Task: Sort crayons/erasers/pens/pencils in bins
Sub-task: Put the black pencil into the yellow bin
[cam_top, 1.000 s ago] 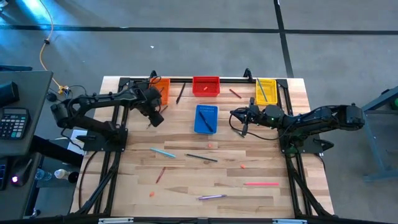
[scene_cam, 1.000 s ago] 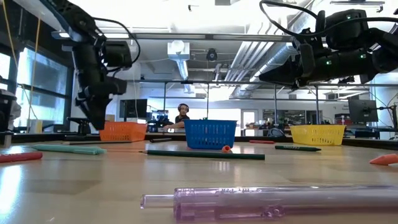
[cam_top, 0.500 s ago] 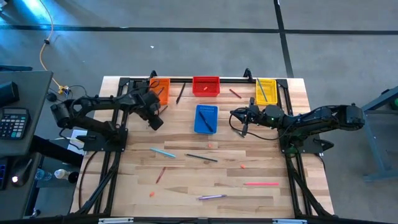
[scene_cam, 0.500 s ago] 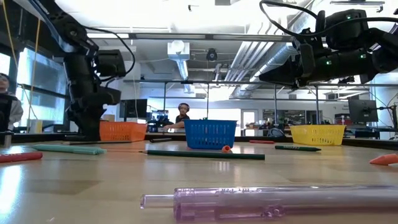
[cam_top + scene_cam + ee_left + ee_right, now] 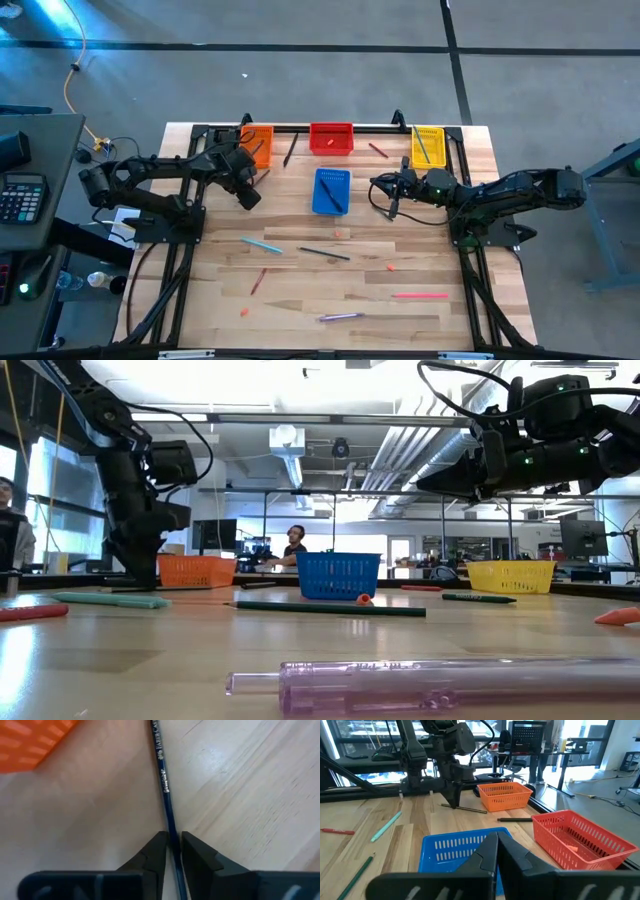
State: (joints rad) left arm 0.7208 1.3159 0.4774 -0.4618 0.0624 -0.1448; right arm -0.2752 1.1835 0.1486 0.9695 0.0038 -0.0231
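Left gripper (image 5: 170, 845) lowered to surface (image 5: 300, 290) since a second ago, now just below orange bin (image 5: 259, 145), upper left of high view; fingers pinched nearly closed around dark pencil (image 5: 163, 780) lying flat. Likely grasp stage, lift next. Right gripper (image 5: 392, 192) parked mid-right beside blue bin (image 5: 331, 190), fingers together, empty.

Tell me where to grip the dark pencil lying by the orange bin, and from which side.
Grip the pencil on its bare shaft, coming straight down from above with fingers across its width. It lies flat on the table, thin and long, beside the orange bin. The left gripper already straddles it this way, fingers nearly closed on it.
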